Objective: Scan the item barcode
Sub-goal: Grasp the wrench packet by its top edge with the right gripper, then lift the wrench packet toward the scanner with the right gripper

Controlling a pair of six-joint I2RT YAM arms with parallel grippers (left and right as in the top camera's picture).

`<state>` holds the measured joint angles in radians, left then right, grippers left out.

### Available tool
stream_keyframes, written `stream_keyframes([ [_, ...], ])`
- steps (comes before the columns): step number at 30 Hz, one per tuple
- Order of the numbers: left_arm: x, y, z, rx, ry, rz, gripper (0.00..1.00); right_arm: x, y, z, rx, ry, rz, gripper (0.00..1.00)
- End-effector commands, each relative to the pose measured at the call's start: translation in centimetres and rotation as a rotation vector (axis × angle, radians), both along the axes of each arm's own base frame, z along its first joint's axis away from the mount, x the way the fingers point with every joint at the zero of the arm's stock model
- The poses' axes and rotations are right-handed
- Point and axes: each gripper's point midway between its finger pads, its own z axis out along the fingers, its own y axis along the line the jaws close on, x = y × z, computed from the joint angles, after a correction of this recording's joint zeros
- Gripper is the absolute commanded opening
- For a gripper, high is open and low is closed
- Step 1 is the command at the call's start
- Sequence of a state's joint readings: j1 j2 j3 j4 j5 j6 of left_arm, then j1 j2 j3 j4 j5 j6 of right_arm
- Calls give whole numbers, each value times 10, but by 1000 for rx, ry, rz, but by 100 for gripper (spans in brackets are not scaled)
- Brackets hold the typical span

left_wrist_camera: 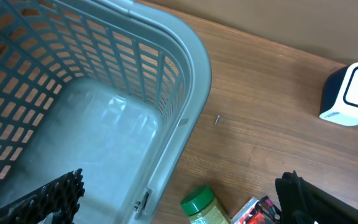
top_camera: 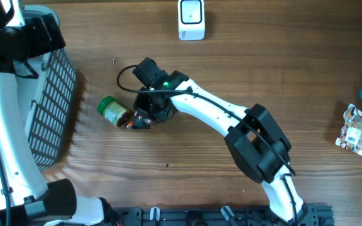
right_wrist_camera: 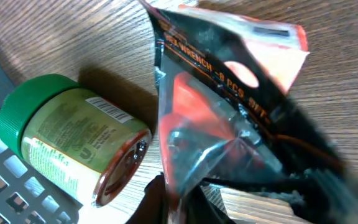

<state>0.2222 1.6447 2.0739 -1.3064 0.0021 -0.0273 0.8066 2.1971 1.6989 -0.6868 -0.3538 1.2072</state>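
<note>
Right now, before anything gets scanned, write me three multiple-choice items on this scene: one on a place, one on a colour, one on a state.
1. Relative to the wrench packet, the jar lies: A on top of it; B beside it, on the table; C underneath it.
2. The jar's lid is: A red; B white; C green.
3. The right hand is: A shut on the wrench packet; B open above it; C out of view.
Answers: 1 B, the overhead view shows them side by side; 2 C, every view shows it green; 3 A, the right wrist view shows the packet gripped.

white arm links (top_camera: 212, 110), black joints (top_camera: 259, 141), black right hand (top_camera: 142, 118), a looping black cable (top_camera: 122, 76), a green light (top_camera: 166, 83).
</note>
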Motion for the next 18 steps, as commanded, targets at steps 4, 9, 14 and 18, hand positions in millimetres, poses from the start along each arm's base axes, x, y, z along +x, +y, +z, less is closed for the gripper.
stream_keyframes([
  [4,0,1,4,9,-8,-12,100,5,-11,-4,-57,-36,-23,5],
  [9,0,1,4,9,-8,-12,100,4,-7,11,-23,-68,35,5],
  [14,0,1,4,9,-8,-12,100,15,-22,93,56,-227,61,5],
  [18,0,1,4,9,-8,-12,100,15,-43,147,141,-253,46,5],
])
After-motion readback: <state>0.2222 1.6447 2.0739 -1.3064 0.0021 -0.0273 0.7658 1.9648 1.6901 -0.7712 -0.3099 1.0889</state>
